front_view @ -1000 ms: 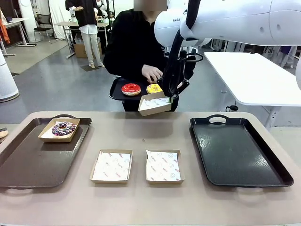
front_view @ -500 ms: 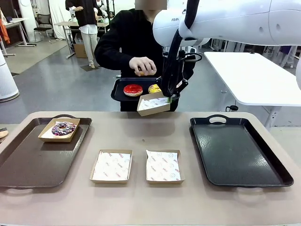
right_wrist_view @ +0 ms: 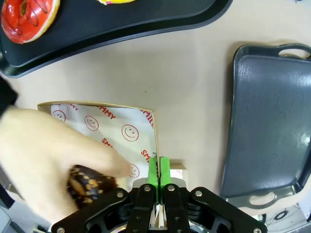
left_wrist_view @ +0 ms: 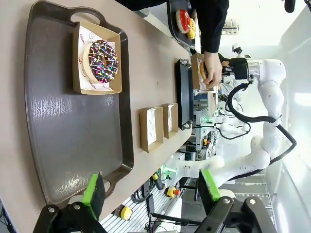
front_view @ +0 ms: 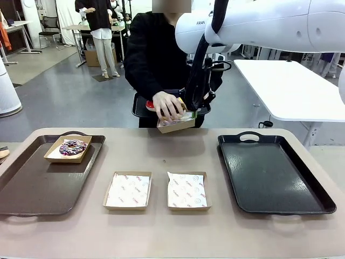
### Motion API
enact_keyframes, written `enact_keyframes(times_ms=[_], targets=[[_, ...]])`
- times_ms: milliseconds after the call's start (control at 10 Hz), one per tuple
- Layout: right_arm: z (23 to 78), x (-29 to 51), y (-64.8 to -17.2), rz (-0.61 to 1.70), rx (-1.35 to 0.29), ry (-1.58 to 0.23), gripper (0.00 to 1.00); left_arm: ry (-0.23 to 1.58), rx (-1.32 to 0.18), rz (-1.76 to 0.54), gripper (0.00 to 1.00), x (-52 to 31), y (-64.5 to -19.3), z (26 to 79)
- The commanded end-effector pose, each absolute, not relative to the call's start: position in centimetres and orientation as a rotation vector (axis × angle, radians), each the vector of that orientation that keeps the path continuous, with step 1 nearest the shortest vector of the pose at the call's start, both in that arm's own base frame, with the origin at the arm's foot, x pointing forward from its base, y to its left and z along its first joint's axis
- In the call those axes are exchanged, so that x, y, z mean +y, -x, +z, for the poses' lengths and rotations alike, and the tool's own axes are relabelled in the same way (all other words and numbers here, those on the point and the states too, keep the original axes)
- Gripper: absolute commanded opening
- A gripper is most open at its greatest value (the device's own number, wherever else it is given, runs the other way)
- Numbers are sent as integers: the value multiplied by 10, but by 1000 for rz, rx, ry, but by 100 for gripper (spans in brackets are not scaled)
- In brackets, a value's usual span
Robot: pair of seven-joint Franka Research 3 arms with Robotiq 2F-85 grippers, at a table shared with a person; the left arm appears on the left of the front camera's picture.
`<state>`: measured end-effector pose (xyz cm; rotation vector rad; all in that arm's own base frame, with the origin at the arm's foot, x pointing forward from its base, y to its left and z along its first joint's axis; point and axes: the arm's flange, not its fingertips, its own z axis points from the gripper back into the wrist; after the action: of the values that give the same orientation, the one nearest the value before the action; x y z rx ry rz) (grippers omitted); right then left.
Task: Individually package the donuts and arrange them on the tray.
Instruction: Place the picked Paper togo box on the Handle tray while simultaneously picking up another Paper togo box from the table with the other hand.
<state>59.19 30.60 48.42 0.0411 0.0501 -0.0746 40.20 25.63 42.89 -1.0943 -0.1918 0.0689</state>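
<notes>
My right gripper [right_wrist_view: 159, 171] is shut on the edge of a paper-lined cardboard box [right_wrist_view: 114, 127], holding it in the air past the table's far edge [front_view: 176, 125]. A person's hand [front_view: 168, 105] lowers a chocolate sprinkled donut [right_wrist_view: 90, 184] into that box. The person's small black tray [right_wrist_view: 121, 30] carries a red-glazed donut [right_wrist_view: 25, 17] and a yellow-glazed donut [right_wrist_view: 116, 1]. A dark sprinkled donut [front_view: 73, 147] sits boxed on the left tray [front_view: 32, 183]. My left gripper [left_wrist_view: 151, 191] hangs open off to the side of the left tray [left_wrist_view: 73, 131].
Two empty lined boxes [front_view: 128, 190] [front_view: 187, 190] lie side by side at the table's middle front. A bare black tray [front_view: 275, 172] lies at the right. The right arm reaches across the middle from the upper right.
The person's hand lifted a donut off the hand-held tray and brought it down into the box held by my right gripper. Both arms stayed nearly still.
</notes>
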Motion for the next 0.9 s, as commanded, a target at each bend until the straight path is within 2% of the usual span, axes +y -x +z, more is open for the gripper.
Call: enact_keyframes(times_ms=[0, 800], targets=[[485, 303, -590, -77, 43, -43, 0, 1080, -192, 63, 100, 258, -399, 432], [485, 303, -590, -77, 43, -43, 0, 1080, -192, 63, 100, 258, -399, 432]])
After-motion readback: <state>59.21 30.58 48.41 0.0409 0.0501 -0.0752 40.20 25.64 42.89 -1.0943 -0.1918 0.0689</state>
